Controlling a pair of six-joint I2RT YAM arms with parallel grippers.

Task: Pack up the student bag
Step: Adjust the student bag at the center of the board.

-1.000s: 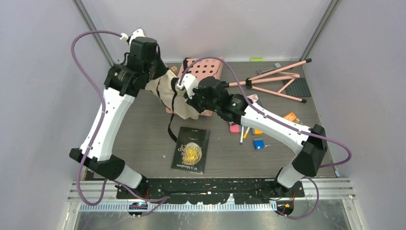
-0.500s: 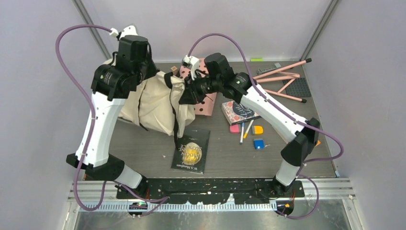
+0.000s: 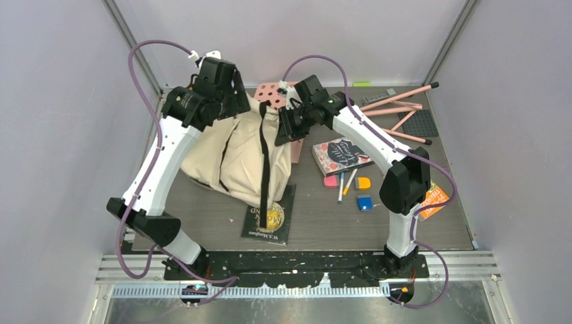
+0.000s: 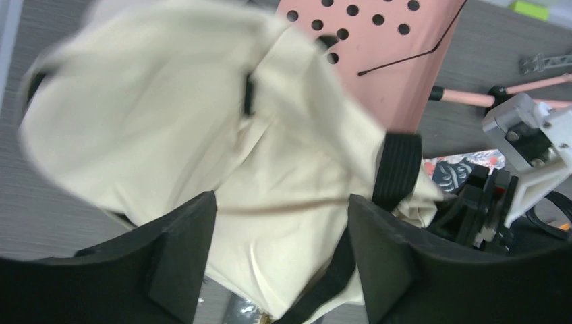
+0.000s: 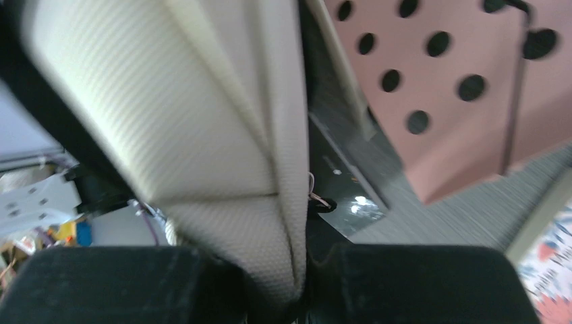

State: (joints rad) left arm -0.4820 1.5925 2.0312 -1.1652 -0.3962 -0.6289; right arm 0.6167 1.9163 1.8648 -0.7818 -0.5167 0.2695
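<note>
The student bag [image 3: 226, 152] is a cream backpack that slumps on the table at centre left. Its black strap [image 3: 264, 165] hangs down the front, and its lower edge lies over a dark book [image 3: 271, 221]. My left gripper [image 3: 233, 102] hovers over the bag's top left. In the left wrist view this gripper [image 4: 280, 236] is open, with the bag [image 4: 168, 115] below it and nothing between its fingers. My right gripper [image 3: 287, 127] is at the bag's upper right edge. In the right wrist view it [image 5: 297, 290] is shut on a fold of the bag's cream fabric [image 5: 202, 135].
A pink perforated board [image 3: 275, 91] stands behind the bag. Right of the bag lie a patterned book [image 3: 340, 154], pens and small erasers [image 3: 363, 183]. A pink tripod [image 3: 391, 111] and a black plate [image 3: 419, 123] lie at the back right. An orange packet [image 3: 436, 199] is near the right arm.
My left gripper has opened and let go of the bag. The bag has dropped and spread onto the table over the dark book, held only by my right gripper.
</note>
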